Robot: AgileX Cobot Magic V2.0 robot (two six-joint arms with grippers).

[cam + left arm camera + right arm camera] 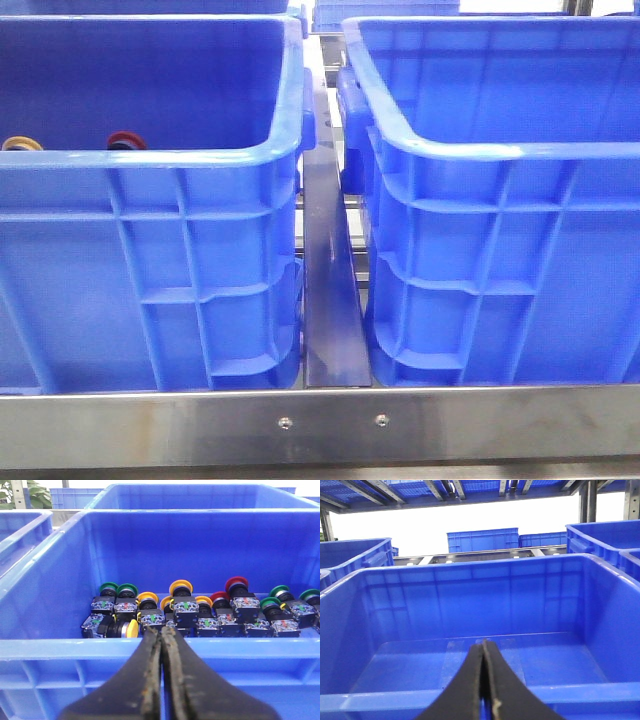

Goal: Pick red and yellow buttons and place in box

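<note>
In the left wrist view, several push buttons lie in a row on the floor of a blue crate (45,645). They include red-capped buttons (236,585), yellow-capped buttons (180,587) and green-capped ones (127,589). My left gripper (161,632) is shut and empty, just outside the crate's near rim, with its tips level with the rim. My right gripper (484,644) is shut and empty, at the near rim of an empty blue crate (600,630). In the front view a yellow cap (20,143) and a red cap (126,140) peek over the left crate's rim. Neither gripper shows there.
The left crate (150,260) and right crate (500,260) stand side by side on a metal shelf (320,425), with a narrow dark gap (330,300) between them. More blue crates (482,540) stand behind, under overhead racking.
</note>
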